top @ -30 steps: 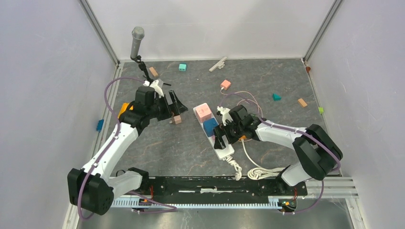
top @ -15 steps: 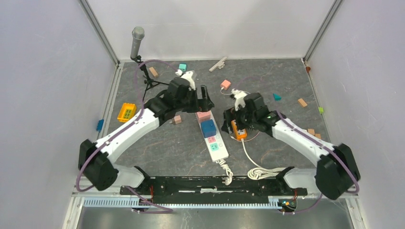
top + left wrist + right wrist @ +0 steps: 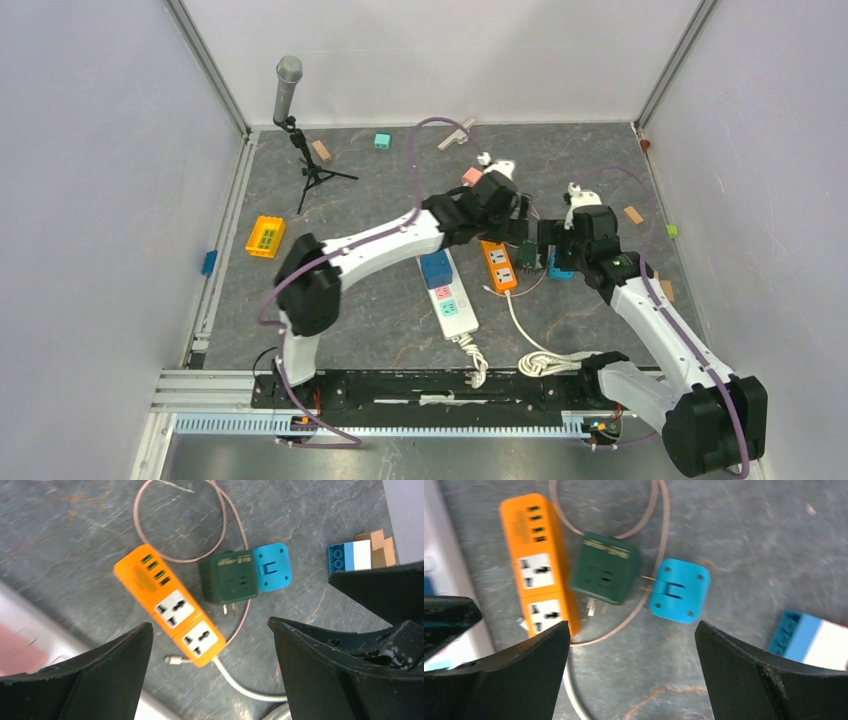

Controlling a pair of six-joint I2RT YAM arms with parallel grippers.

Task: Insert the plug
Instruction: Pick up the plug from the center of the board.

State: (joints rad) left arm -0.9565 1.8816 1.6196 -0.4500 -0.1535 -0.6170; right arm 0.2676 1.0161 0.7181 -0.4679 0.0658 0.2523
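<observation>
left gripper (image 3: 209, 625) is spread wide with nothing in it, hanging over the grey stone-look table (image 3: 75, 525), dark fingers clear of everything below. right gripper (image 3: 632, 625) is the same deal: jaws wide apart, empty, looking down on the same little cluster from the other side. in the top view the two wrists sit close together over the middle-right of the table, with the left arm stretched way across.

right under both is the dark green plug adapter (image 3: 230, 577), a small cube lying on the table with metal prongs sticking out of one side. it's just beside the long side of the orange power strip (image 3: 170, 607) but not plugged into it. on the cube's other side is a blue plug (image 3: 271, 573), right up against it, with brass pins showing between them in the right wrist view. can't tell if those pins actually go into the cube.

a thin pinkish cable (image 3: 220, 510) loops round behind the cube and comes down between it and the blue plug. a white cord (image 3: 240, 687) runs off the orange strip's socket end. further left in the top view there's a white power strip (image 3: 455, 310) with a blue cube adapter (image 3: 437, 267) sitting on it.
</observation>
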